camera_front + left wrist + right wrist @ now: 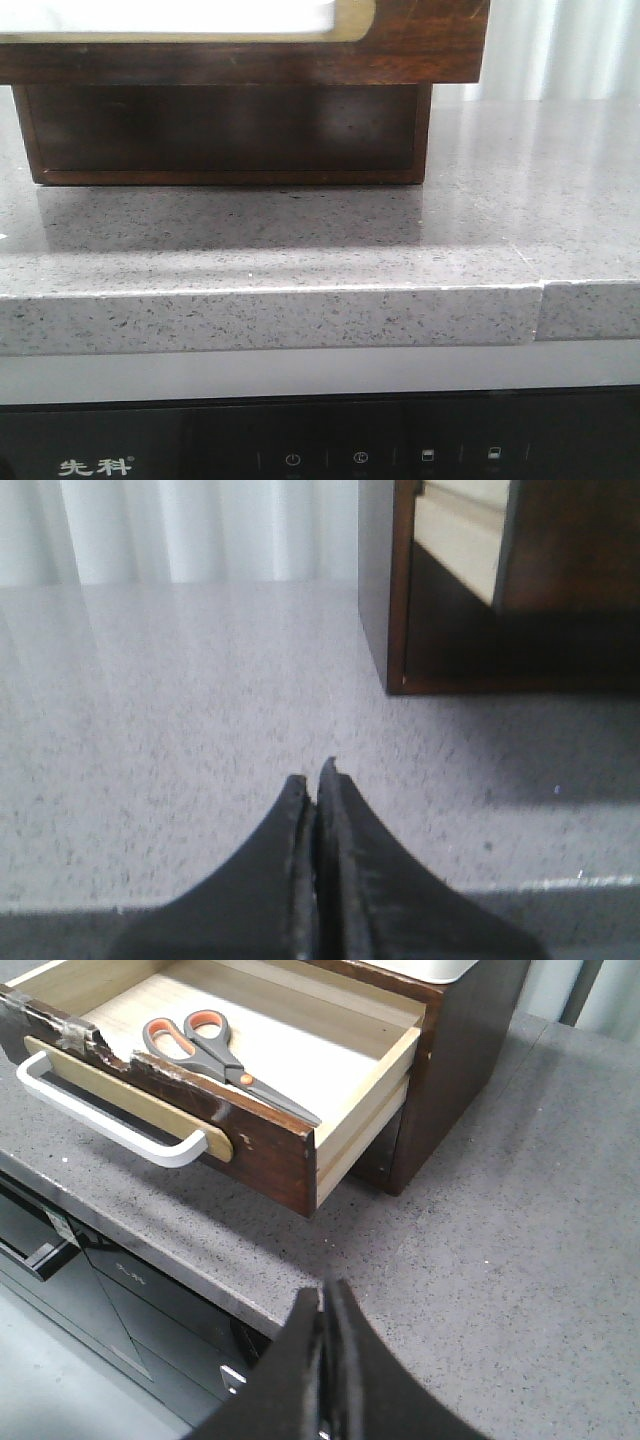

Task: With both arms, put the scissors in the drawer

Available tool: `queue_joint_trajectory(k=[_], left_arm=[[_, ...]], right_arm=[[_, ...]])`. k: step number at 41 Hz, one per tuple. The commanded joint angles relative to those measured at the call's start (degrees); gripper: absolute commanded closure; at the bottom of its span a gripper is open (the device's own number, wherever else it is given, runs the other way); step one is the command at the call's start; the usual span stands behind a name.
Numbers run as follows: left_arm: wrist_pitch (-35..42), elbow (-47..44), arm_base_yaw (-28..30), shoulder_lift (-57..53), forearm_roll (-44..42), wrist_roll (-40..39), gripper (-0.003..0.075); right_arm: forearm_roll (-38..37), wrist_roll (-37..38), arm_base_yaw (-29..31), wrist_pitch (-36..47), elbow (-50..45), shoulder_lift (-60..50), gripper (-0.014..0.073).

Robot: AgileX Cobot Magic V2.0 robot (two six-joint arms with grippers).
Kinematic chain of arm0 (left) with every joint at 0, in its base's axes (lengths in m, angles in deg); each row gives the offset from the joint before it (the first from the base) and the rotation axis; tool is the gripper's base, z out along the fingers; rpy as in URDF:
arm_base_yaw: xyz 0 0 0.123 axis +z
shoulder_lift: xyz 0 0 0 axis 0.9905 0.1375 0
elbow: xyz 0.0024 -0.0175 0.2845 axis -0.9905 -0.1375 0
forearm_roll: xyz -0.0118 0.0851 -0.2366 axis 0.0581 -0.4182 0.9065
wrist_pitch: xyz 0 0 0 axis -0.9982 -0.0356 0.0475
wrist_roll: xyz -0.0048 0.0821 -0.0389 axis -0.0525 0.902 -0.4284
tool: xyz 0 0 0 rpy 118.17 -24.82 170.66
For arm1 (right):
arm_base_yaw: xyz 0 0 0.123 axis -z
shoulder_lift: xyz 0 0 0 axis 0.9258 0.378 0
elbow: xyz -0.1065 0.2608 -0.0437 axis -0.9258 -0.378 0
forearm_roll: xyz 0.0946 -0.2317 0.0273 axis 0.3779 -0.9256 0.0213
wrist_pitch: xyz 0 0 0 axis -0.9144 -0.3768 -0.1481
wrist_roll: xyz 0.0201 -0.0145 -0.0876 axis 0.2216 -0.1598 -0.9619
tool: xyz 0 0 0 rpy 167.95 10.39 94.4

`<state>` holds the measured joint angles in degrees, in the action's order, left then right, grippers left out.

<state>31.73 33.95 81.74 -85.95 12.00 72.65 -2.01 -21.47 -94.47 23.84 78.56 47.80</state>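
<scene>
Scissors (215, 1055) lie flat inside the open drawer (270, 1145), blades toward its right wall. Left gripper (318, 780) and right gripper (325, 1305) are both pressed together, empty, clear of the cabinet (460, 1050). Remaining step (judged): push the drawer front squarely, avoiding the handle (100, 1110).

The left gripper (318, 780) was closed, its two dark fingers (345, 860) pressed flat together down their length, tips meeting with nothing between them. The right gripper (325, 1295) was likewise closed and empty, its black fingers (355, 1370) touching along the inner edges and coming to a blunt point. Neither arm appeared in the front view, so each was seen only from its own wrist camera.
</scene>
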Motion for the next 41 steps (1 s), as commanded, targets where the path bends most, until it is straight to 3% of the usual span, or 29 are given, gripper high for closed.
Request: queue_joint_trajectory(k=[1,13,41], left_arm=[[8.0,-1.3,-0.2,-1.2,0.4,-0.1,0.0741],[11.7,-1.4,-0.4,-1.2,0.4,-0.1,0.0741],[11.7,-1.4,-0.4,-1.2,0.4,-0.1,0.0741]], right_arm=[[0.5,-0.2,0.4,4.5,1.2,0.3,0.0662],[0.5,-0.2,0.4,4.5,1.2,0.3,0.0662],[0.5,-0.2,0.4,4.5,1.2,0.3,0.0662]])
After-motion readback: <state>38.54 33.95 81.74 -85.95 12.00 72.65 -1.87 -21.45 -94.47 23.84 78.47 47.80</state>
